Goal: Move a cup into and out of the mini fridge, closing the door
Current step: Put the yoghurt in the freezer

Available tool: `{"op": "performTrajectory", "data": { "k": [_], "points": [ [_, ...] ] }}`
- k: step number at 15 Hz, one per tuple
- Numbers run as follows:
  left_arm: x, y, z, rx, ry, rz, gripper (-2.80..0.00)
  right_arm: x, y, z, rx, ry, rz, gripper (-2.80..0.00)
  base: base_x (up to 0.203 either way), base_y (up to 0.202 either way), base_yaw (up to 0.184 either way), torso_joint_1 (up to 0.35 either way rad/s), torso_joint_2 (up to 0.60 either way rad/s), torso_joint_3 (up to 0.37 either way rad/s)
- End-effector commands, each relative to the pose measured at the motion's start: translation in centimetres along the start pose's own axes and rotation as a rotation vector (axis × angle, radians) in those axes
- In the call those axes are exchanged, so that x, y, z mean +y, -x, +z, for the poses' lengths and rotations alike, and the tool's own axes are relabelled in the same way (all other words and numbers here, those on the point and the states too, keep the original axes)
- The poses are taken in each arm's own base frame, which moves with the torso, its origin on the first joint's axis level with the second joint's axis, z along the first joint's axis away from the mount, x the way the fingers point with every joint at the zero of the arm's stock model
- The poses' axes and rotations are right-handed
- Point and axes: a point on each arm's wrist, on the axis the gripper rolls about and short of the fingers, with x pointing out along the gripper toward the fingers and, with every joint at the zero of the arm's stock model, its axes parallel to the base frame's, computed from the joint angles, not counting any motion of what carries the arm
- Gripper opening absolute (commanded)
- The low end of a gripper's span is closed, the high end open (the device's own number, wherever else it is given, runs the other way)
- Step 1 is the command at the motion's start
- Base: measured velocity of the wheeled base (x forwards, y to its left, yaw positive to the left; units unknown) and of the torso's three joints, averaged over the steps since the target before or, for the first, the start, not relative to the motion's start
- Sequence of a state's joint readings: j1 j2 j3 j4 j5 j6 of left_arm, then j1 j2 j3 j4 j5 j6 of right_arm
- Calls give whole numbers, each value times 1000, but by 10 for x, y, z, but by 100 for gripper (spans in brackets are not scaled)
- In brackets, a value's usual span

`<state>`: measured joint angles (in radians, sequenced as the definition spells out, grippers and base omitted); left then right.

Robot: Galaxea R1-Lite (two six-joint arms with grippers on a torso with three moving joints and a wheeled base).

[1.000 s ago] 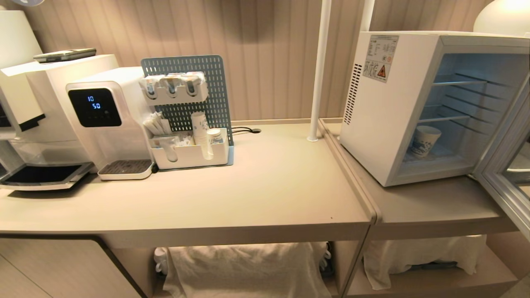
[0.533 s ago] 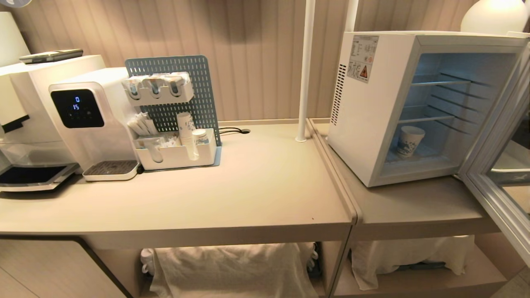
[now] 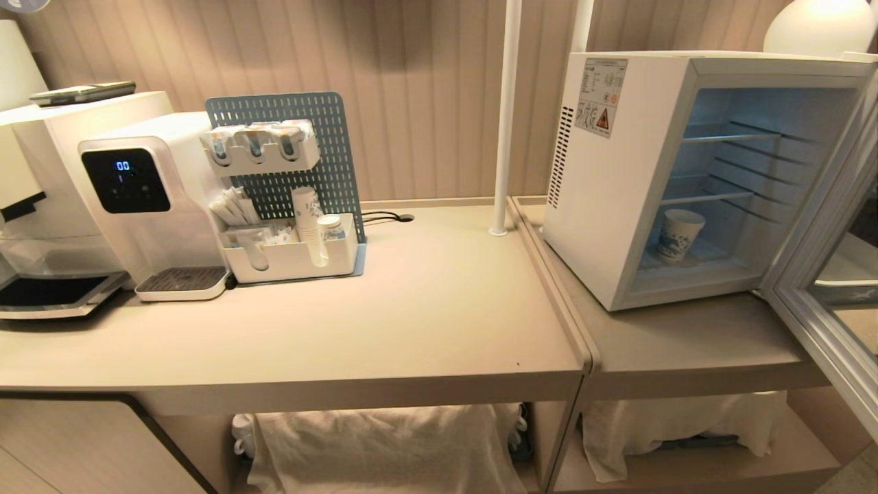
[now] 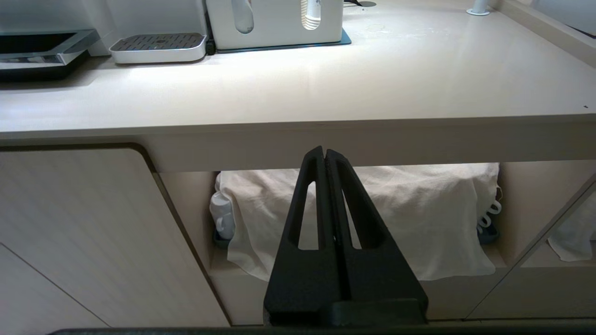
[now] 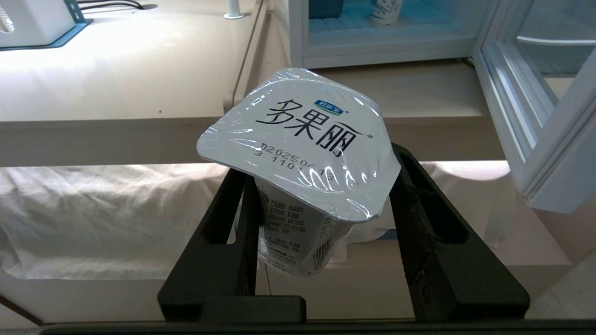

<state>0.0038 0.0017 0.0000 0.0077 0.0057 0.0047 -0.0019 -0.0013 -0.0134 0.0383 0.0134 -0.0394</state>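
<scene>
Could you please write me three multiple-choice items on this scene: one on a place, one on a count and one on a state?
1. Where does the white paper cup with blue pattern stand?
A. On the beige countertop
B. On the floor of the white box-shaped mini fridge
C. On the upper shelf

2. How many wire shelves does the mini fridge hold?
A. One
B. Two
C. Four

3. How do the jaws of the right gripper stand?
A. Shut on the small white foil-lidded cup
B. Open and empty
C. Shut on a spoon

Answers:
1 B: the head view shows it below the lower shelf, on the fridge floor.
2 B: two shelves show, one above the other.
3 A: the right wrist view shows the cup's body clamped between the black jaws.
</scene>
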Motion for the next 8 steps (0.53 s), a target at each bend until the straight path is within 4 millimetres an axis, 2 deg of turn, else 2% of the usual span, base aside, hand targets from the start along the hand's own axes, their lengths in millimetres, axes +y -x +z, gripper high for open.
{"op": "performTrajectory", "data": {
  "k": [1,8],
  "points": [
    [0,0,0,0,0,1,-280,0,0,0,2,0,1,-280,0,0,0,0,0,0],
    [0,0,0,-3,-11,1,-280,0,0,0,2,0,1,-280,7,0,0,0,-1,1]
  ]
}}
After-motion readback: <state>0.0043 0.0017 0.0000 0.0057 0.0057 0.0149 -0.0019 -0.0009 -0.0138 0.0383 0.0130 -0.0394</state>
